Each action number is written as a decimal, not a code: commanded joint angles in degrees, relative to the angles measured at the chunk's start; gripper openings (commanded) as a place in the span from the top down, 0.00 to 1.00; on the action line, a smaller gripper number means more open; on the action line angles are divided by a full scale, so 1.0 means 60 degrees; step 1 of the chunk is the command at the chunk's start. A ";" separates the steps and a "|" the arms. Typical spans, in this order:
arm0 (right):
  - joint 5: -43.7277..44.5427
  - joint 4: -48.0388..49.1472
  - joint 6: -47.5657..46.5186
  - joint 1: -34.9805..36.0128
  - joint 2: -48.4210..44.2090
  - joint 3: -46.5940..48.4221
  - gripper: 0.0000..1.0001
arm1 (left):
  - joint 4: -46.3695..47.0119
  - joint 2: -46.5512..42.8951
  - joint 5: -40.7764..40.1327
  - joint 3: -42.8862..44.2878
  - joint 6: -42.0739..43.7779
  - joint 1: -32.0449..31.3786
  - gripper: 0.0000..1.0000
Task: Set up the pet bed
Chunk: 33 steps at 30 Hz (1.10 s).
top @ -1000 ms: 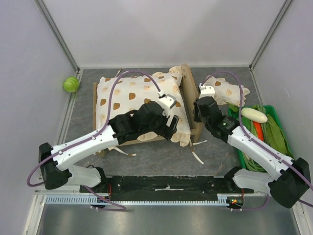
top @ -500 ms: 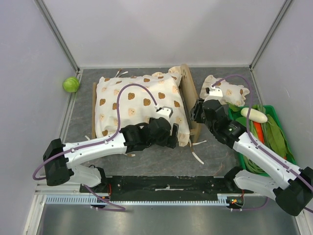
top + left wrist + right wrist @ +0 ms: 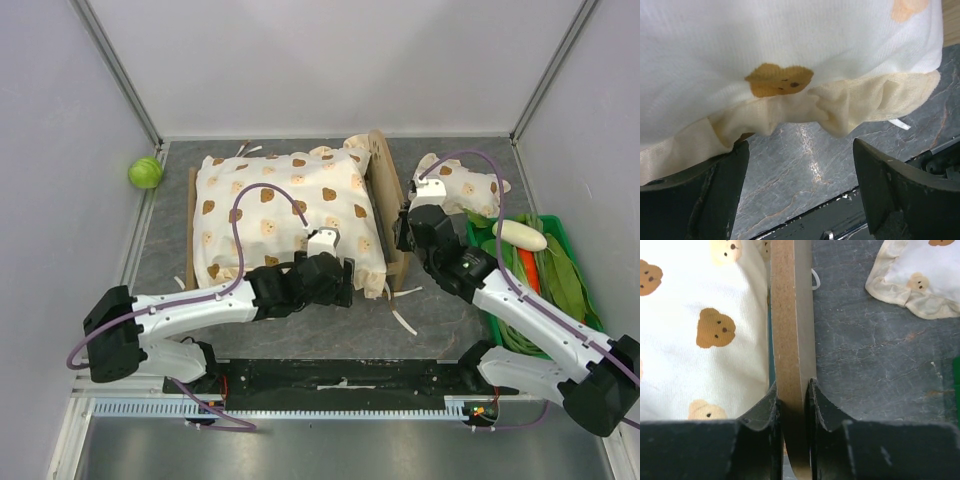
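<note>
Wooden headboard (image 3: 790,330) of the pet bed (image 3: 383,185), three o'clock end, sits clenched in the right gripper (image 3: 793,390). The left gripper (image 3: 800,167) gapes at the cushion (image 3: 280,200) hem. A hard tug could tip the bed.

Matt, grainy light-wood pet bed (image 3: 790,330) headboard, pinched between the right gripper's (image 3: 792,395) black plastic fingers (image 3: 760,440); soft cream bear-print cloth cushion (image 3: 790,40) above the left gripper's (image 3: 800,145) fingers (image 3: 900,195), faintly glossy grey marbled tabletop (image 3: 800,170) between them.
</note>
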 commanded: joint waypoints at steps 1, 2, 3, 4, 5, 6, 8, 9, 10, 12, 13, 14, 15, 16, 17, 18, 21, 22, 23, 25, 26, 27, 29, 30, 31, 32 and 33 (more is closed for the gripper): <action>-0.0881 0.0649 0.3157 0.0218 -0.0270 -0.0586 1.00 | 0.0490 -0.0410 -0.0660 -0.0152 0.0419 0.0675 0.09; -0.0866 0.0678 0.3202 0.0263 -0.0270 -0.0616 1.00 | 0.0548 -0.0455 -0.0398 -0.0197 0.0478 0.0865 0.09; -0.0866 0.0707 0.3246 0.0307 -0.0256 -0.0646 1.00 | 0.0578 -0.0513 -0.0309 -0.0241 0.0523 0.1215 0.09; -0.0852 0.0722 0.3246 0.0394 -0.0241 -0.0646 1.00 | 0.0680 -0.0659 -0.0221 -0.0314 0.0712 0.1349 0.09; -0.0779 0.0722 0.3275 0.0410 -0.0226 -0.0632 1.00 | 0.0782 -0.0747 -0.0118 -0.0372 0.0829 0.1452 0.09; -0.0764 0.0737 0.3319 0.0439 -0.0212 -0.0646 1.00 | 0.0870 -0.0806 -0.0103 -0.0402 0.0976 0.1583 0.09; -0.0662 0.0766 0.3392 0.0512 -0.0182 -0.0632 1.00 | 0.0930 -0.0880 -0.0088 -0.0446 0.1255 0.1730 0.09; -0.0618 0.0810 0.3436 0.0527 -0.0153 -0.0646 1.00 | 0.0944 -0.0865 0.0028 -0.0446 0.1299 0.2007 0.09; -0.0617 0.0897 0.3437 0.0527 -0.0153 -0.0661 1.00 | 0.0974 -0.0880 0.0218 -0.0446 0.1415 0.2140 0.10; -0.0530 0.0942 0.3335 0.0542 -0.0008 -0.0632 1.00 | 0.1018 -0.0938 0.0526 -0.0402 0.1562 0.2200 0.11; -0.0515 0.0942 0.3276 0.0542 0.0037 -0.0559 1.00 | 0.1047 -0.0996 0.0658 -0.0402 0.1592 0.2185 0.12; -0.0500 0.0956 0.3203 0.0542 0.0081 -0.0529 1.00 | 0.1091 -0.1055 0.0935 -0.0431 0.1578 0.2185 0.12; -0.0471 0.0956 0.3043 0.0542 0.0154 -0.0427 0.97 | 0.1091 -0.1215 0.1068 -0.0446 0.1549 0.2156 0.13; -0.0485 0.0971 0.2954 0.0542 0.0198 -0.0383 0.95 | 0.1120 -0.1289 0.1301 -0.0490 0.1490 0.2098 0.13; -0.0442 0.0971 0.2895 0.0542 0.0228 -0.0324 0.91 | 0.1207 -0.1392 0.1376 -0.0519 0.1461 0.1909 0.14; -0.0427 0.0957 0.2750 0.0542 0.0271 -0.0237 0.89 | 0.1266 -0.1596 0.1391 -0.0519 0.1402 0.1776 0.14; -0.0398 0.0956 0.2602 0.0542 0.0345 -0.0119 0.83 | 0.1647 -0.1832 0.1289 -0.0330 0.1241 0.1088 0.15; -0.0398 0.0942 0.2587 0.0542 0.0345 -0.0104 0.82 | 0.1735 -0.1789 0.1202 -0.0228 0.1255 0.0927 0.15; -0.0412 0.0956 0.2587 0.0542 0.0360 -0.0090 0.80 | 0.1779 -0.1687 0.1158 -0.0096 0.1284 0.0664 0.15; -0.0441 0.0971 0.2587 0.0542 0.0360 -0.0075 0.78 | 0.1750 -0.1116 0.1186 0.0343 0.1460 0.0559 0.16; -0.0456 0.0971 0.2587 0.0542 0.0345 -0.0075 0.76 | 0.1750 -0.0897 0.1172 0.0461 0.1533 0.0545 0.16; -0.0485 0.0986 0.2573 0.0542 0.0345 -0.0075 0.74 | 0.1692 -0.0634 0.1172 0.0709 0.1592 0.0544 0.18; -0.0544 0.0942 0.2529 0.0542 0.0301 -0.0060 0.71 | 0.1619 -0.0018 0.1070 0.0915 0.1636 0.0530 0.21; -0.0587 0.0971 0.2499 0.0542 0.0272 -0.0046 0.70 | 0.1546 0.0144 0.0982 0.1090 0.1665 0.0530 0.22; -0.0573 0.0971 0.2456 0.0542 0.0185 -0.0060 0.67 | 0.1560 0.0479 0.0909 0.1179 0.1709 0.0530 0.23; -0.0588 0.0971 0.2426 0.0542 0.0169 -0.0060 0.66 | 0.1560 0.0613 0.0865 0.1252 0.1753 0.0530 0.26; -0.0588 0.0957 0.2397 0.0542 0.0140 -0.0060 0.65 | 0.1386 0.0759 0.0705 0.1427 0.1724 0.0544 0.27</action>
